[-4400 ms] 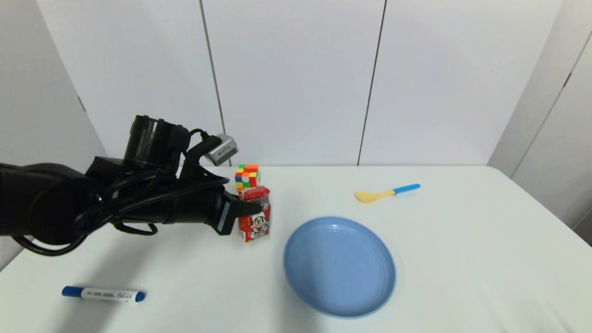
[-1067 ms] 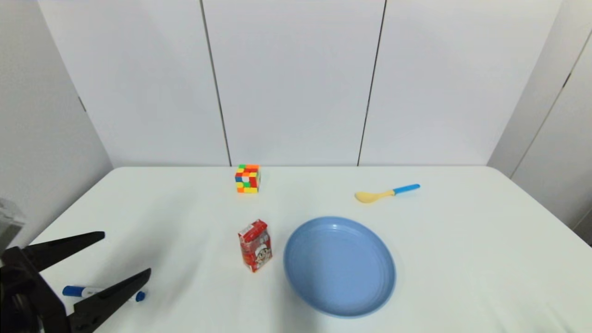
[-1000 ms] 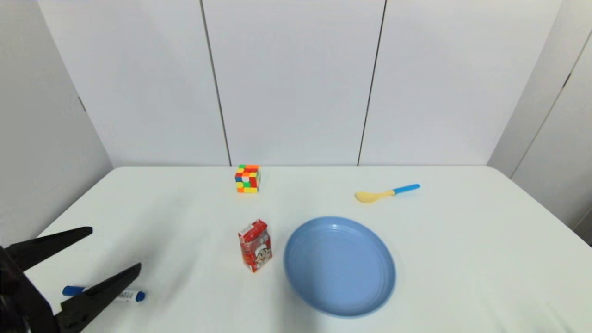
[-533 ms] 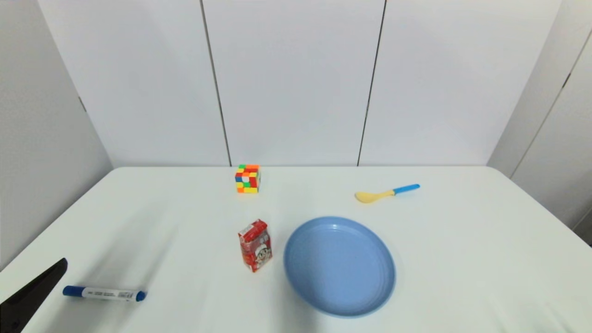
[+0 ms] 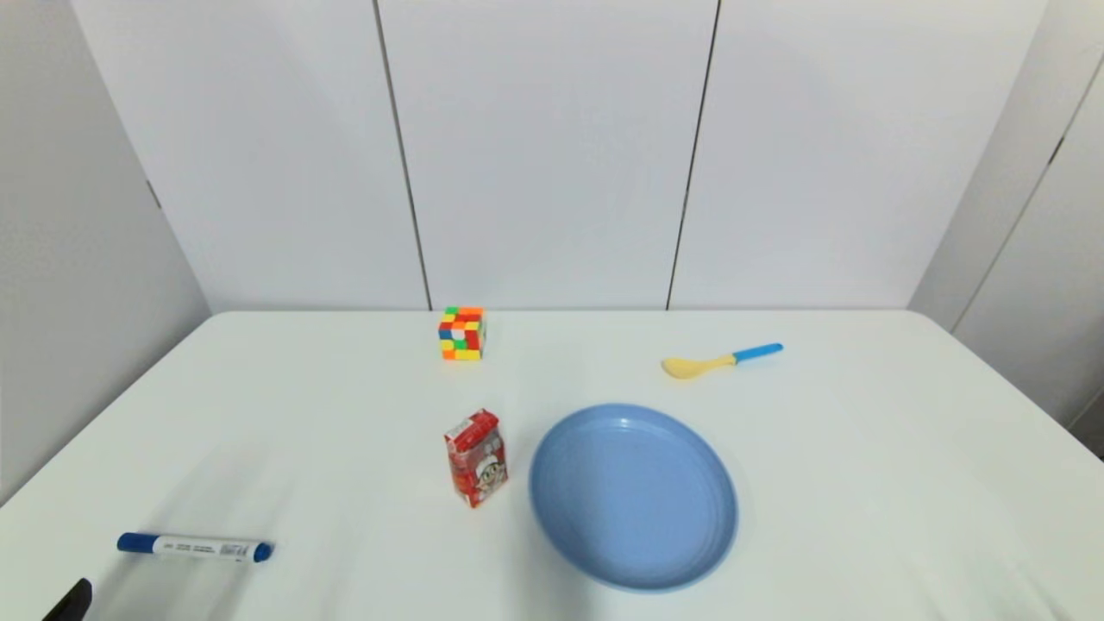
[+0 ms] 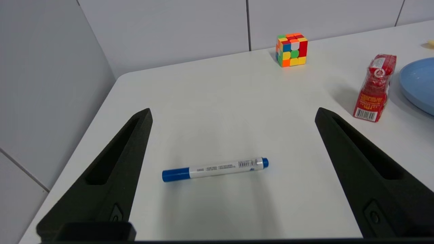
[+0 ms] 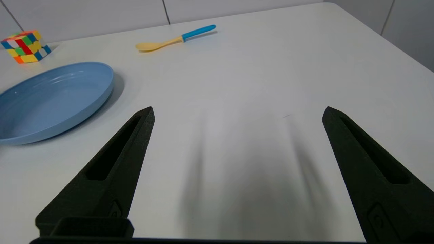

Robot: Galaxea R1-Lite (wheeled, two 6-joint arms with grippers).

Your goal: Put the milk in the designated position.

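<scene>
The milk [image 5: 475, 457] stands upright on the white table [image 5: 862, 483], just beside the rim of the blue plate [image 5: 634, 496] but apart from it, with its cartoon face turned toward the robot. Nothing grips or props it; it stands free on its own base. Judging from how it stands alone next to the plate, the placing looks finished, though nothing on the table marks the intended spot, so that can only be guessed.

The left gripper [image 6: 234, 115] hangs low over the near left corner of the table with its two fingers spread wide and nothing between them. The blue-capped marker [image 6: 215, 168] lies flat on the table, below the gap between the fingers and just ahead of the wrist. The milk is well off to that gripper's right and farther ahead, beyond its right fingertip, and the puzzle cube [image 6: 292, 49] sits farther ahead still, near the table's back edge. In the head view only a sliver of one black finger [image 5: 69, 602] shows at the bottom corner, which suits an arm drawn clear of the carton so as not to knock it.

The right gripper [image 7: 237, 113] is parked over the bare near right part of the table, its fingers equally wide and empty. The plate lies ahead and to its left, and the yellow spoon with a blue handle [image 7: 173, 39] rests far ahead, toward the back.
</scene>
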